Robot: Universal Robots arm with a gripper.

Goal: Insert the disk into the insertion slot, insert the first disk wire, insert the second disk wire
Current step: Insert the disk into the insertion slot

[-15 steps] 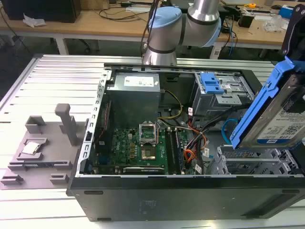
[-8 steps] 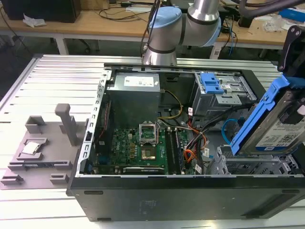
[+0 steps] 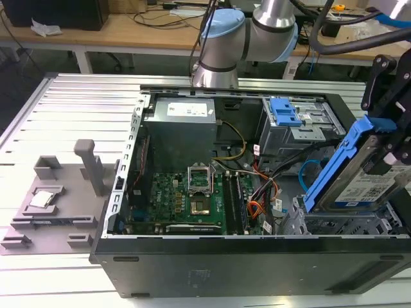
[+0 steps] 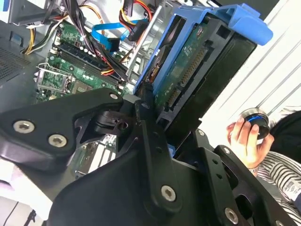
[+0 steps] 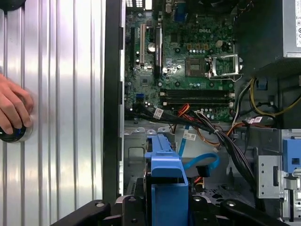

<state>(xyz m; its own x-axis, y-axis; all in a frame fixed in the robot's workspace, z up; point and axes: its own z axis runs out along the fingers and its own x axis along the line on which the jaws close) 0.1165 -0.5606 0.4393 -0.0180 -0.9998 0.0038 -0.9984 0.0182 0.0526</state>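
**Setting:** robotics lab or test workshop.

**Evidence:**
- Grooved aluminium work table (image 3: 70, 102) beneath the jaws.
- Open desktop computer case (image 3: 225, 263) lying flat on the table, its green motherboard (image 3: 173, 192) exposed just beyond the jaws.
- Grey moulded fixture tray (image 3: 45, 212) on the table, well apart from the jaws, across the case.
- Wooden workbenches (image 3: 141, 29) strewn with cables, behind the robot arm (image 3: 257, 32).
- Gripper (image 5: 167, 207) clamped on the disk (image 3: 366, 186) above the case.
- A person's hand (image 4: 244, 136) on a round black-and-blue knob (image 4: 256, 120) beside the jaws.

Gripper (image 5: 168, 203) clamped tight, pointing down
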